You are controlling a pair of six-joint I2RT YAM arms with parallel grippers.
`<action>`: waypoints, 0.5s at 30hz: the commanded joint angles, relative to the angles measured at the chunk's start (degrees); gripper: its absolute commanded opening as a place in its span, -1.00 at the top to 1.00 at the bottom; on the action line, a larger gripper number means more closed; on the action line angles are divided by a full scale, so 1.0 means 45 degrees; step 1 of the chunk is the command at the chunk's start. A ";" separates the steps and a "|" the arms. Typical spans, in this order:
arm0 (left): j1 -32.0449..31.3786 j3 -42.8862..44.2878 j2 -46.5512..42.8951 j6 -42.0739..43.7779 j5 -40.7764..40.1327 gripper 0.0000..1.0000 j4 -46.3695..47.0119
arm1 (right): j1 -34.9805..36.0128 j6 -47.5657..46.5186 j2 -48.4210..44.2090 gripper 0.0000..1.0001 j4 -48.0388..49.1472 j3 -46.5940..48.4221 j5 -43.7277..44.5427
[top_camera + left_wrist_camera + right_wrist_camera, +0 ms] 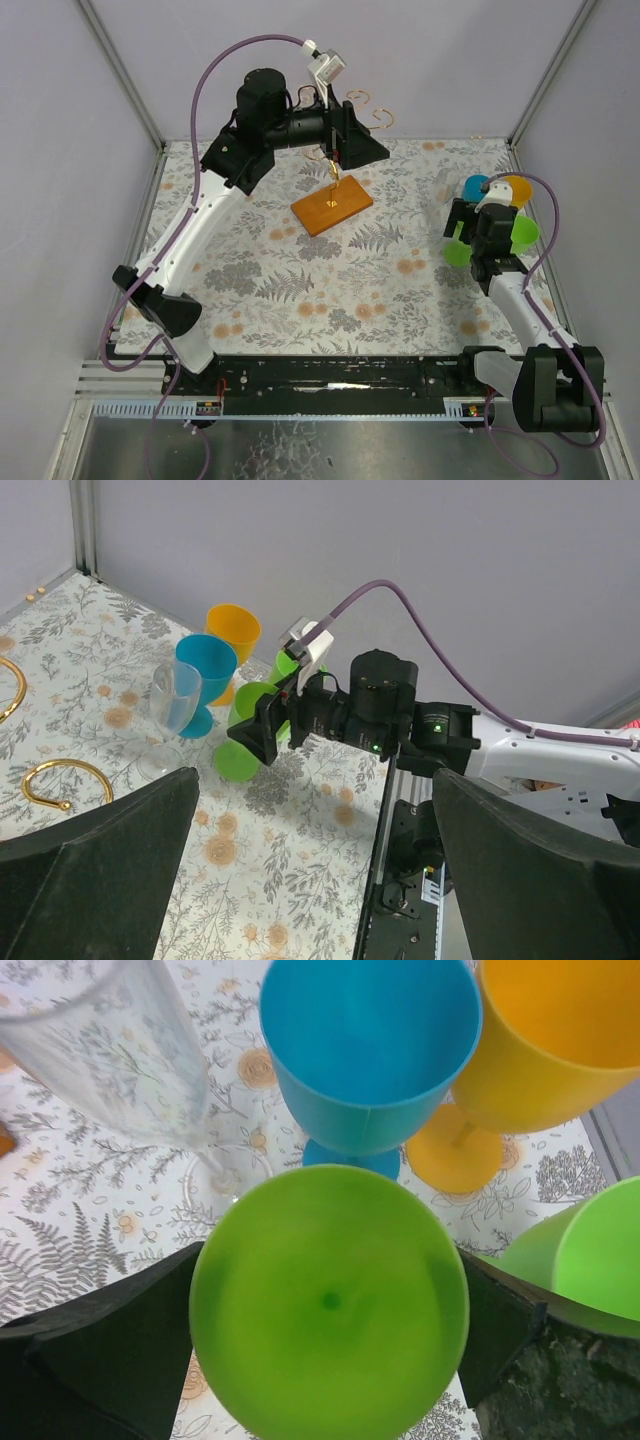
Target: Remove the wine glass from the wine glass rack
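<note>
Right tool (330, 1265): jaws wide either side of green goblet (330, 1305), off rack, at bench's (300, 290) right side; pressing or clear, cannot tell. Blue goblet (370, 1055), orange goblet (560, 1040), clear flute (115, 1045) crowd just beyond: careless retreat could topple them. Far back, left tool (350, 145) gapes empty by wine glass rack (331, 208); could snag wire.

Bright, even overhead light, only faint soft shadows on the floral-patterned bench (330, 290); small glare streak on the black front rail (340, 385). Right wrist view: lime-green plastic goblet (330, 1300) too close, blurred; clear fluted glass (120, 1050) soft. Left wrist view sharp.
</note>
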 commanded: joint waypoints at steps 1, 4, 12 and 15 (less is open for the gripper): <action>0.0249 0.0010 0.0090 -0.0348 0.0193 -1.00 0.1045 | 0.0091 0.0370 -0.0766 -0.98 -0.0152 0.0955 -0.0454; 0.0423 0.0020 0.0112 -0.0493 0.0180 -1.00 0.1274 | 0.0091 0.0442 -0.1131 -0.98 -0.0477 0.1228 -0.0537; 0.1429 0.0768 0.0702 -0.1002 -0.0261 -1.00 0.1917 | 0.0090 0.0460 -0.2448 -0.98 -0.1815 0.2154 -0.0347; 0.2287 0.1090 0.1086 -0.1740 -0.0560 -1.00 0.2498 | 0.0091 0.0407 -0.2949 -0.98 -0.2416 0.2790 0.0032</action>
